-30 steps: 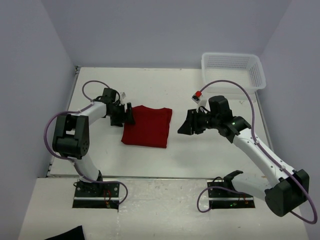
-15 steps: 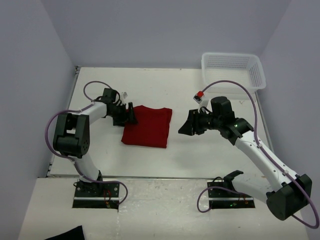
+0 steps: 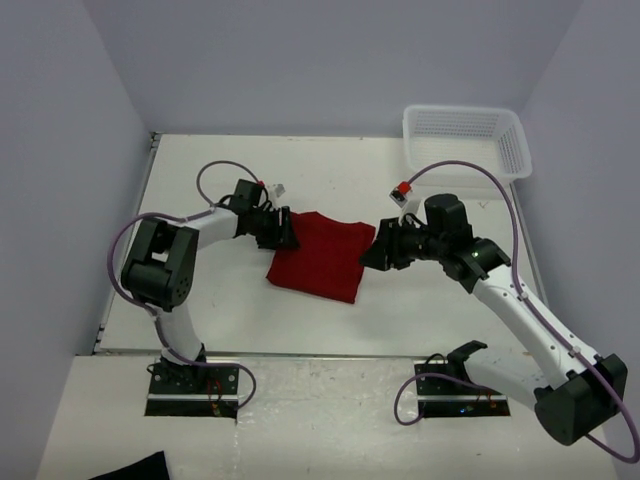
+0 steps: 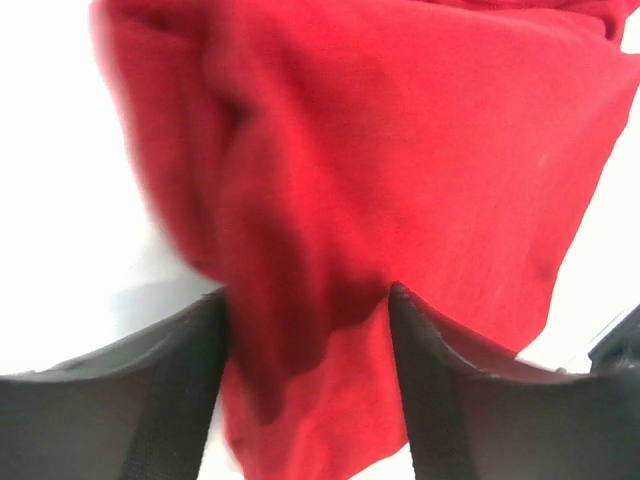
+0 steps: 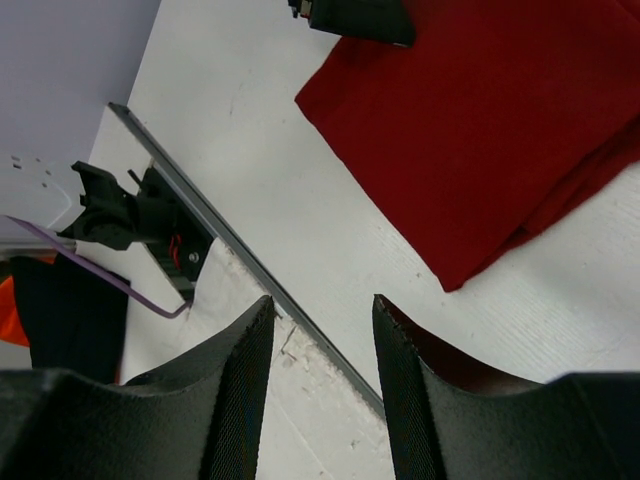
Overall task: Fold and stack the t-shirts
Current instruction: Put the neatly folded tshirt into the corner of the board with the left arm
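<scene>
We see a white surface (image 3: 330, 170) between lilac walls (image 3: 300, 60); left claw (image 3: 285, 238) is closing on the red t-shirt (image 3: 322, 262), right claw (image 3: 370, 255) gapes empty.

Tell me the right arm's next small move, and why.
Probably keep the right gripper about where it is: its jaws stand open over bare table beside the cloth, while the left gripper is still closing on the opposite edge.
</scene>
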You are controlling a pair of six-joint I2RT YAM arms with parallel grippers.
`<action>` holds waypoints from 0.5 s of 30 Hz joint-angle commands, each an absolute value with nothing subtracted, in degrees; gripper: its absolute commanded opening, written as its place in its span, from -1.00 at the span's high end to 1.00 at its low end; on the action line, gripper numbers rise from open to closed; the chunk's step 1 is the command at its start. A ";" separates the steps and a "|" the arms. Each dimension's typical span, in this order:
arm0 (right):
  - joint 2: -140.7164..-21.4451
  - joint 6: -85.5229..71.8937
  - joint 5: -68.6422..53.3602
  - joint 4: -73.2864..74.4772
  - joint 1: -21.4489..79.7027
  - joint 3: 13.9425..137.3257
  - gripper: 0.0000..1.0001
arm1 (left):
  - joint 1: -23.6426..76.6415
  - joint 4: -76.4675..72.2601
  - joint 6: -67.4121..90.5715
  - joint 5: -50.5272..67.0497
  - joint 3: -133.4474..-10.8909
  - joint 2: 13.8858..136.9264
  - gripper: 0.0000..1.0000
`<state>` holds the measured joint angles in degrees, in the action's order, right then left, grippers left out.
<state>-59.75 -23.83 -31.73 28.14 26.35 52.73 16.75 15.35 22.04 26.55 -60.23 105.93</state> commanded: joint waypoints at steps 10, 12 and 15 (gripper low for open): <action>-56.60 -26.01 -29.97 25.84 26.54 50.80 0.08 | 20.39 8.71 28.47 22.49 -55.72 119.00 0.94; -56.25 -25.93 -29.27 26.10 26.63 50.80 0.08 | 21.09 6.87 28.22 23.55 -56.34 119.79 1.00; -56.78 -25.84 -29.27 26.89 26.63 50.98 0.08 | 21.09 3.43 28.74 24.87 -55.46 119.53 1.00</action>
